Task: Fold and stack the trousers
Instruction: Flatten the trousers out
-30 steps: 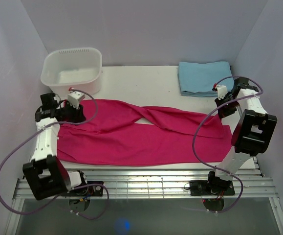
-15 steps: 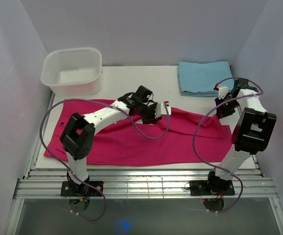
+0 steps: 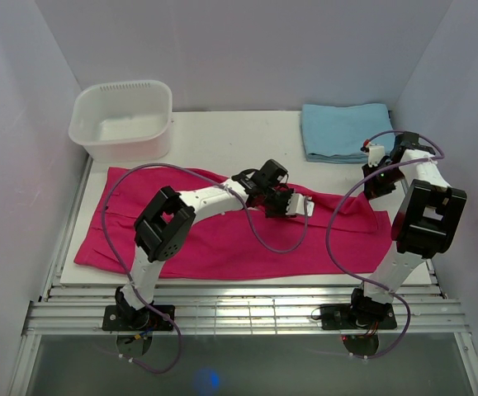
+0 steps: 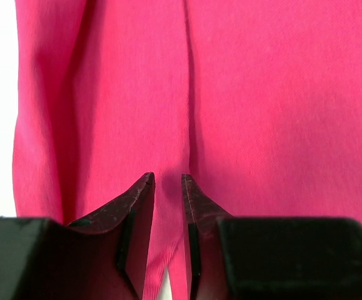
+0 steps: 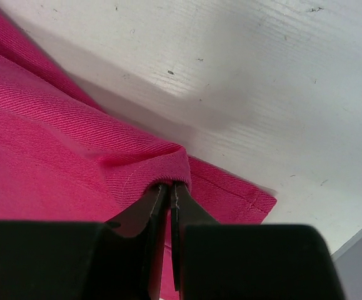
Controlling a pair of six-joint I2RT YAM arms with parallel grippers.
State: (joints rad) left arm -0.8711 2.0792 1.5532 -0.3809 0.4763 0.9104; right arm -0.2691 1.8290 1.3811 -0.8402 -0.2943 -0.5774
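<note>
Moved: left gripper [image 3: 299, 206] is off the left end and now over the middle of the trousers [image 3: 222, 247], fingers [image 4: 137, 212] narrowly apart astride a crease, no bite visible. right gripper [image 5: 168, 187] pinches the hem corner. Garment lies unfolded on the table [image 3: 222, 136]; mid-grab for the fold looks next.

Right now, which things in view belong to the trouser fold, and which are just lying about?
In play:
- trousers, spread flat
- right pincer, shut on their hem
- left pincer, jaws slightly apart over the middle

Lying about:
- white tub, empty, back left
- light blue cloth, folded, back right
</note>
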